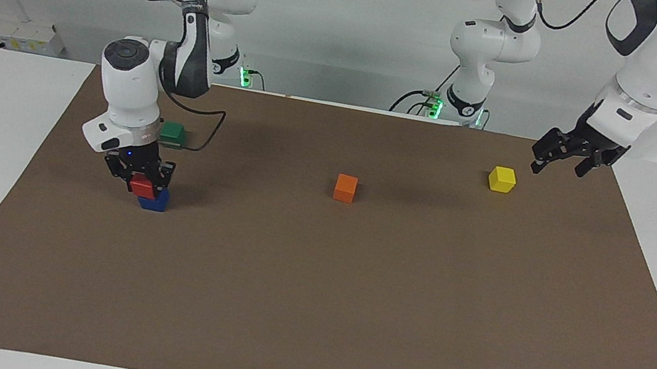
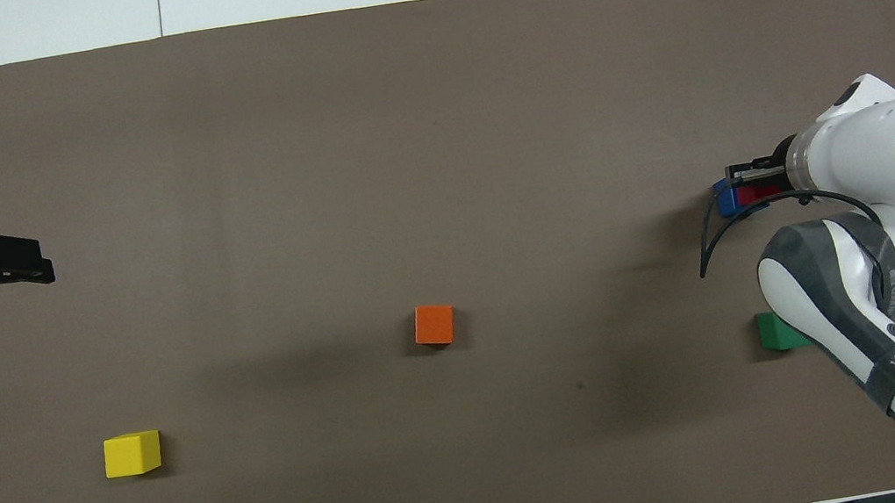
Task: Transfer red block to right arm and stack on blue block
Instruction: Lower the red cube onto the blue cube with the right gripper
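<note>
While our right gripper (image 1: 144, 179) grasps the red block (image 1: 143, 186), clenched on its sides, what matters is how that cube sits over the blue block (image 1: 154, 201) beneath it. From the facing view we read the red block as directly above the blue one, its lower edge at or just over the blue top face; we cannot tell whether the two faces touch. It also looks slightly off square: it sits a little toward the right arm's end of the table and a little farther from the robots, so part of the blue top shows uncovered. The overhead view agrees, with a strip of the blue block (image 2: 725, 198) showing past the red block (image 2: 756, 193).

We judge the coming move to be a short descent with a small correction toward the robots and toward the table's middle, then a release. If we let go with this offset, the red cube may land overhanging and could tip.

Our left gripper (image 1: 566, 160) waits with jaws spread and nothing in them, in the air above the mat's edge at the left arm's end, beside the yellow block (image 1: 502, 179). The orange block (image 1: 345, 187) lies mid-table and the green block (image 1: 172, 133) lies nearer the robots than the stack; both are well apart from the work.
</note>
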Robot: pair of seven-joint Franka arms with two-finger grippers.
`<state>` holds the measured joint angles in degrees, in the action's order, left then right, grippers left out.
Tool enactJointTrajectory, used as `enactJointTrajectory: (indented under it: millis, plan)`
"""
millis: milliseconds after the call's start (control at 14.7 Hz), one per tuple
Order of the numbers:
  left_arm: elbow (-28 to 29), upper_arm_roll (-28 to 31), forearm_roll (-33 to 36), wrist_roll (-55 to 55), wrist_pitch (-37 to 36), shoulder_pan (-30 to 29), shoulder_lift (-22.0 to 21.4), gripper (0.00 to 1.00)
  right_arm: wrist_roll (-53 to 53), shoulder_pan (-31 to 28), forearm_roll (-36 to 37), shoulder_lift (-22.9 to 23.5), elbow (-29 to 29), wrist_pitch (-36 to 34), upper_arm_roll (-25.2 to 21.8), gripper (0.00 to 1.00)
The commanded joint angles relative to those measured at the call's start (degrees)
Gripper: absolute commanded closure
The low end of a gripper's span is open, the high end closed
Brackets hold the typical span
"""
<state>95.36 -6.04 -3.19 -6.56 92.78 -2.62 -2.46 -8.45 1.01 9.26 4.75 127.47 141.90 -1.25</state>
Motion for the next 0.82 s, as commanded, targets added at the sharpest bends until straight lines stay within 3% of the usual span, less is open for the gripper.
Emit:
enactJointTrajectory:
  millis: [0, 205, 614, 682, 750]
  plan:
    - [0.4, -0.5, -0.2, 0.4, 0.7, 0.2, -0.7, 0.0, -1.0, -0.6, -1.6, -0.4, 0.3, 1.4, 0.6, 1.0]
    - [0.4, -1.3, 4.1, 0.2, 3.0, 3.6, -0.8, 0.0, 0.5, -0.7, -4.2, -0.4, 1.5, 3.3, 0.6, 1.0]
    - [0.6, -0.6, 3.9, 0.1, 3.5, 3.1, -1.2, 0.0, 0.8, -0.7, -6.2, -0.7, 3.0, 4.6, 0.6, 1.0]
    - [0.6, -0.6, 3.9, 0.0, 2.7, 3.1, -1.2, 0.0, 0.8, -0.7, -6.3, -0.8, 3.0, 4.6, 0.6, 0.96]
    - [0.9, -0.6, 4.0, -0.1, 2.4, 3.1, -1.4, 0.0, 0.9, -0.7, -6.3, -0.8, 3.1, 4.6, 0.6, 0.84]
